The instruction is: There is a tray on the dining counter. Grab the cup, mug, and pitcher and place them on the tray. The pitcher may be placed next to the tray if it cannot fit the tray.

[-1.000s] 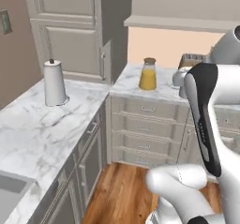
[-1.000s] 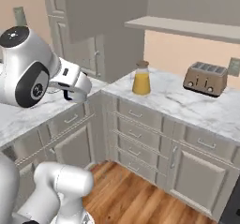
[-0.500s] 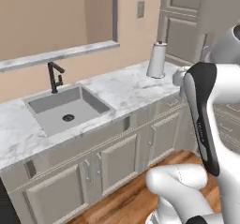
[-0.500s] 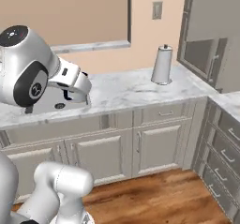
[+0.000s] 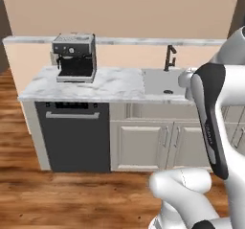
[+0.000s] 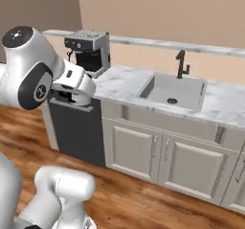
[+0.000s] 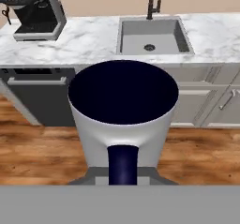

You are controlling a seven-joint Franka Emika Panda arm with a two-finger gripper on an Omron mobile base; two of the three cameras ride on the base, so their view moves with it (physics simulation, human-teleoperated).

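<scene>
The base has swung round: one second ago both base views showed a corner bench with the pitcher and a toaster, half a second ago a sink and a paper-towel roll, and now a straight bench run. This is camera motion, not movement of objects.

In the left base view the coffee machine (image 5: 75, 56) sits at 10 o'clock, the sink (image 5: 164, 81) at 1 o'clock with its dark faucet (image 5: 169, 57) behind, and a dark dishwasher (image 5: 72, 135) lies below the machine.

In the hand view the mug (image 7: 123, 119) sits at centre, its dark interior open to the camera, pale outer wall below, and navy handle at 6 o'clock. It hangs over the wooden floor (image 7: 37, 145), in front of the bench (image 7: 89, 40). The fingertips show on both sides of the mug's handle; judged pinching it, since it travels with the hand.

Tray, dining counter, cup and pitcher lie outside the present frames.

Judgement: transport phase for the mug, with the base turning away from the pickup bench. Placement is not yet done.
</scene>
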